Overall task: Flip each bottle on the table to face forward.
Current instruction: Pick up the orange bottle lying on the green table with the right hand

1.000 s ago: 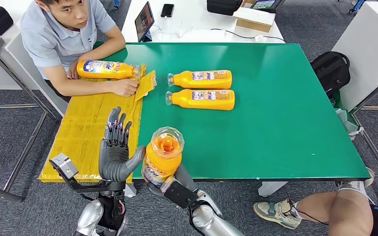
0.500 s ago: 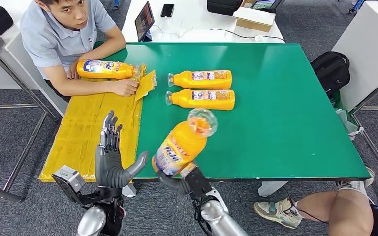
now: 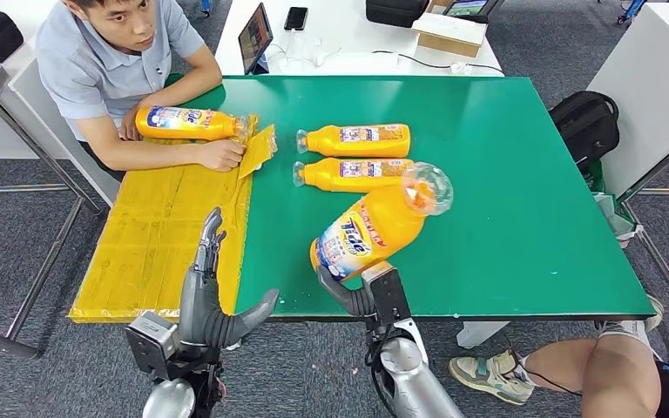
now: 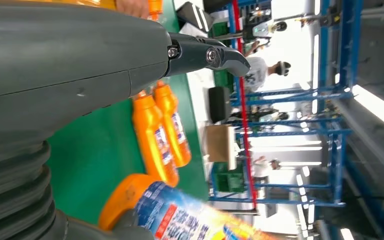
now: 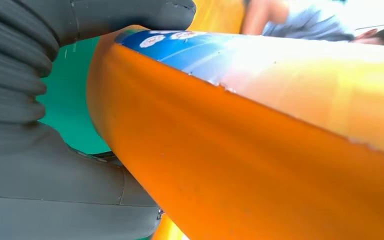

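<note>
The right hand (image 3: 348, 292) is wrapped around the base of an orange plastic detergent bottle with a blue-and-white label (image 3: 368, 233) and holds it up over the green table (image 3: 505, 218), tilted so the clear cap end points away toward the far right. That cap end sits right in front of the nearer of two more orange detergent bottles lying on their sides (image 3: 355, 175) in the middle of the table, caps pointing left, one just behind the other. In the right wrist view the held bottle's orange side (image 5: 260, 165) is super close up, with the thick grey thumb (image 5: 130, 12) across its labelled end.

The left hand (image 3: 209, 296) holds nothing, fingers straight and together, thumb sticking out to the side, up near the table's front-left corner by the yellow cardboard sheet (image 3: 152, 244).

A person in a grey shirt (image 3: 104, 61) sits at the far left corner with one hand at a fourth orange bottle lying on the cardboard (image 3: 190, 123).
</note>
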